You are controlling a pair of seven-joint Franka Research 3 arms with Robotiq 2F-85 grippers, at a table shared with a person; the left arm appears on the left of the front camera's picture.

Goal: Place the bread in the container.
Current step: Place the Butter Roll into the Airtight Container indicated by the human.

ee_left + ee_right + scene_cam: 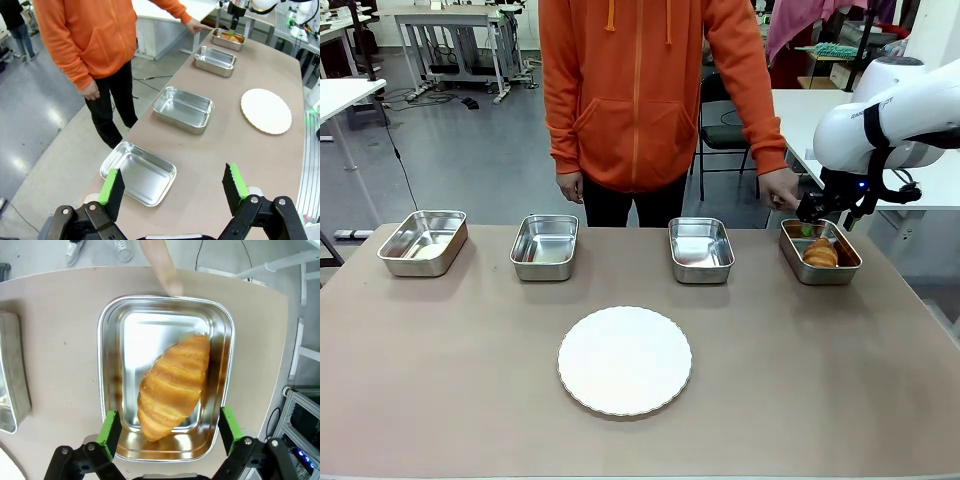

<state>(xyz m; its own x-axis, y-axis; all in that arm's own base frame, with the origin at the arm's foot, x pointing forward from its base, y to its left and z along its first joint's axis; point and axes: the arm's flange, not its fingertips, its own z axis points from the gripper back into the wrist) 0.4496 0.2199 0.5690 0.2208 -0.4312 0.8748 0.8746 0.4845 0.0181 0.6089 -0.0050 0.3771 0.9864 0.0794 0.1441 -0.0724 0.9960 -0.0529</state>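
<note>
Right gripper (168, 432): hanging just above the container, jaws standing wide, gripping nothing; green pads (108, 427) straddling the near end of the bread.
Bread (173, 385): lying loose and diagonal inside the container, touching neither pad; golden-brown, ridged, glossy, tapering at both ends, darker along one edge.
Container (105, 340): sitting rightmost of four steel trays along the far edge of the table (470, 380); polished, shallow, rounded at the corners, reflecting the bread.
Person's hand (782, 187): reaching down, fingertip touching the far rim of the container.
Left gripper (172, 187): hovering over the table's opposite end near the leftmost tray (138, 172), jaws spread wide, carrying nothing.
White plate (625, 360): resting mid-table.
</note>
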